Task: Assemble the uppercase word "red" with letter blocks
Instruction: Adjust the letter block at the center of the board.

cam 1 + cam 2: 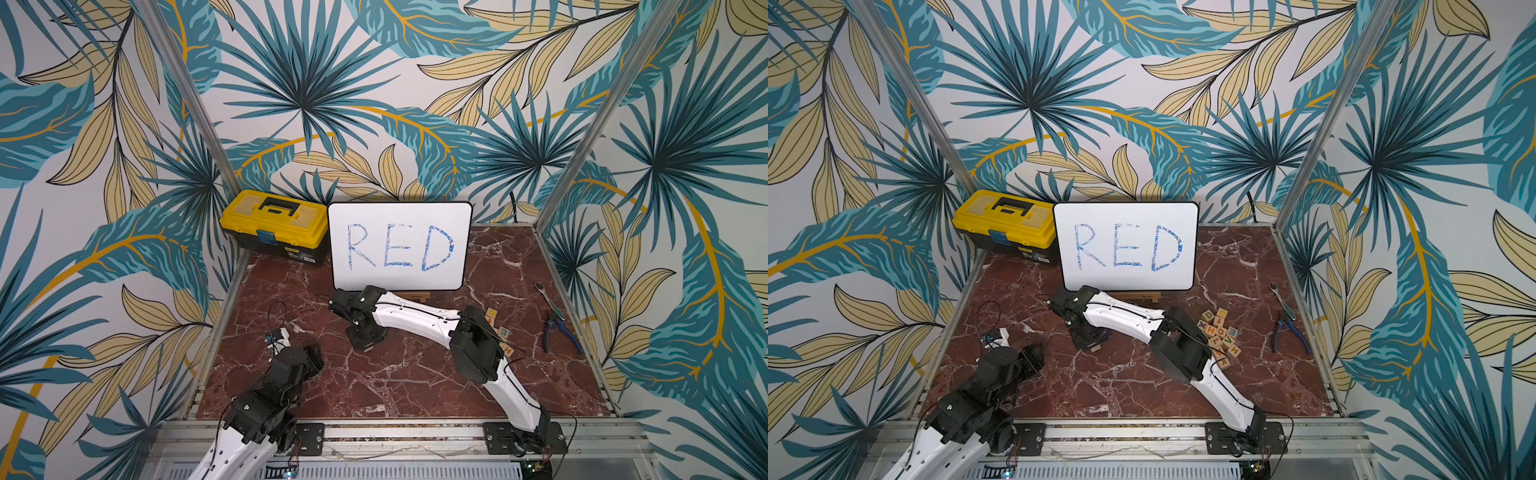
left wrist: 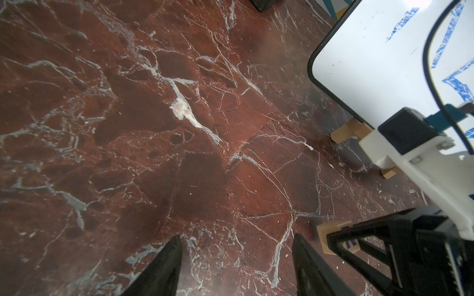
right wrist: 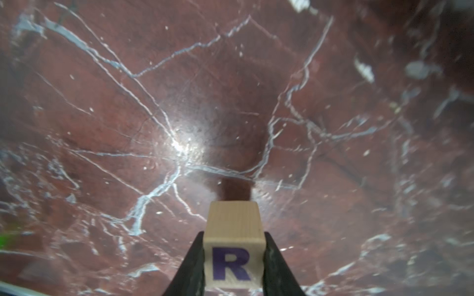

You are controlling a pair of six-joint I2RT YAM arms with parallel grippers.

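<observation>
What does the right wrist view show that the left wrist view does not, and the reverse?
Only right wrist: the letter R, readable on the R block, clamped in the right gripper. Only left wrist: the whiteboard corner, its wooden stand, the open, empty left gripper. Both: the marble table, that block and gripper.

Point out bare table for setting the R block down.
Free: front-centre table between left arm and right arm; also strip between toolbox and left end effector. Crowded: right side, block pile, pliers, ratchet. Right end effector holds R block near whiteboard.
</observation>
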